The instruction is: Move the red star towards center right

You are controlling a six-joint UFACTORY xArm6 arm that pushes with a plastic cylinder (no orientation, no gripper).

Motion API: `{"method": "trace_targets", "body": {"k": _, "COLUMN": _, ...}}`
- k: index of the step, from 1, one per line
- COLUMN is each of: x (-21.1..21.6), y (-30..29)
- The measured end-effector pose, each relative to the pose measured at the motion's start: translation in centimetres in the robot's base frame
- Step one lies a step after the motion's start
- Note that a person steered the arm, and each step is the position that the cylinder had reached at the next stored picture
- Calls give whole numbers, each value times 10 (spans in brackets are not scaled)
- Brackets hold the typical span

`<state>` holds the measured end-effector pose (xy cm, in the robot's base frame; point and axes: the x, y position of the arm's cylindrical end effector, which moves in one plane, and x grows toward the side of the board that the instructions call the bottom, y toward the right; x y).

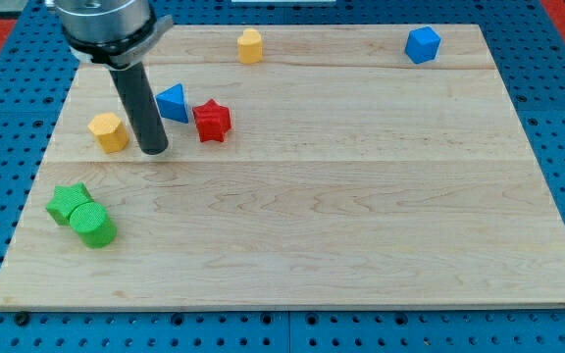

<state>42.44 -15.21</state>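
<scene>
We find the wooden board (pixel 361 216) lying on a blue pegboard surface (pixel 8 118), with seven blocks in view upon it. Our arm carries no fingers to stand apart or together; it ends in a straight dark rod, and my tip (pixel 153 151) rests on the board in the view's left half.

The red star (pixel 212 121) sits just to the view's right of my tip and slightly above it, near but apart from the rod. The blue triangular block (pixel 174 102) lies between the rod and the red star, close beside the rod's shaft (we cannot tell whether they touch) and near the star's left side.

The yellow hexagonal block (pixel 109 131) stands just to the view's left of my tip, apart from it. Below my tip and to the view's left, the green star (pixel 68 203) and the green cylinder (pixel 93 225) sit touching each other near the board's left edge.

Well apart from my tip, along the board's top edge, we note a second yellow block (pixel 250 46) above and to the right, and the blue block (pixel 423 44), angular in shape, far toward the view's top right.
</scene>
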Motion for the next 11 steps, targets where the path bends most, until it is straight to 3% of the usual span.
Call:
{"method": "trace_targets", "body": {"k": 3, "x": -14, "y": 0}}
{"method": "trace_targets", "body": {"k": 5, "x": -26, "y": 70}}
{"method": "trace_targets", "body": {"k": 7, "x": -58, "y": 64}}
{"method": "trace_targets", "body": {"k": 8, "x": -58, "y": 113}}
{"method": "trace_targets", "body": {"k": 9, "x": -86, "y": 139}}
{"method": "trace_targets", "body": {"k": 10, "x": -117, "y": 128}}
{"method": "trace_targets", "body": {"k": 11, "x": -95, "y": 174}}
